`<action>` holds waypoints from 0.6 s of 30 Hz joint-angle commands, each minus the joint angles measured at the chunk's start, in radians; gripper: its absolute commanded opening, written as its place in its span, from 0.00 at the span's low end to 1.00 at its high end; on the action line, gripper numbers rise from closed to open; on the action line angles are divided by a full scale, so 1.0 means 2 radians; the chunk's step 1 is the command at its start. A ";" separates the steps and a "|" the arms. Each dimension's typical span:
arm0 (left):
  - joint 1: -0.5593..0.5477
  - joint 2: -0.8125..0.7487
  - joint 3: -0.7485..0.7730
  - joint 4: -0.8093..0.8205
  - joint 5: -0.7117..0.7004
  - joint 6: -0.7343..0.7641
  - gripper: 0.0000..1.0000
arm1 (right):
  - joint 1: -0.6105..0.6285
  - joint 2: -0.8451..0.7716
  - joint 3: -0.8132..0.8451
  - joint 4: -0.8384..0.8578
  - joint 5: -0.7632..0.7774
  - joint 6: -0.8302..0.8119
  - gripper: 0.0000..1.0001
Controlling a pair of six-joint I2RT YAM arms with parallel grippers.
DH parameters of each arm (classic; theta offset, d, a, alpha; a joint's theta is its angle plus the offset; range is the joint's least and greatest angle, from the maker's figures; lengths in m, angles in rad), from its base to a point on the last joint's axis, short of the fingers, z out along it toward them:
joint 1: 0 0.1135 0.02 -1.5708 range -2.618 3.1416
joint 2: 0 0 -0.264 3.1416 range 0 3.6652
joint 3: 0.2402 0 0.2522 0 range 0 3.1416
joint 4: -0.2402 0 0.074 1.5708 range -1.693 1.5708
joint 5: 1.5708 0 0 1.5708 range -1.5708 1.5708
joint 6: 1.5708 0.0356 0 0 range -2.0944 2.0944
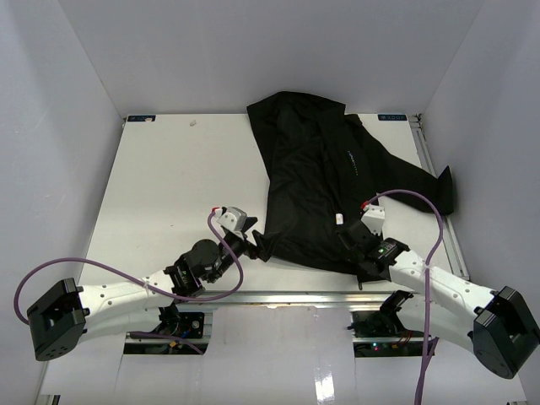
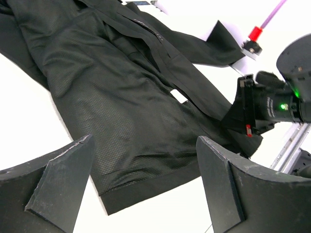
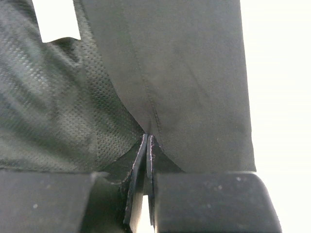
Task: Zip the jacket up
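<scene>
Jacket [image 1: 321, 181] of black matte fabric, mesh-lined, lies rumpled

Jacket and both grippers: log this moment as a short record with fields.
jacket: black, lying on the white table, front open, mesh lining showing
zip: not done up
label: white, on the lining
left gripper: open, at the near left hem, holding nothing
right gripper: shut on a fold of the jacket's near edge
</scene>
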 commanded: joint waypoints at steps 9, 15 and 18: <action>0.000 0.026 0.021 0.004 0.054 -0.007 0.94 | 0.002 -0.009 0.043 0.006 0.010 -0.040 0.08; 0.000 0.025 0.020 0.005 0.055 -0.006 0.94 | 0.001 -0.019 0.048 0.010 -0.014 -0.062 0.08; 0.000 0.022 0.020 0.005 0.054 -0.006 0.94 | 0.005 -0.005 0.042 -0.005 -0.012 -0.049 0.21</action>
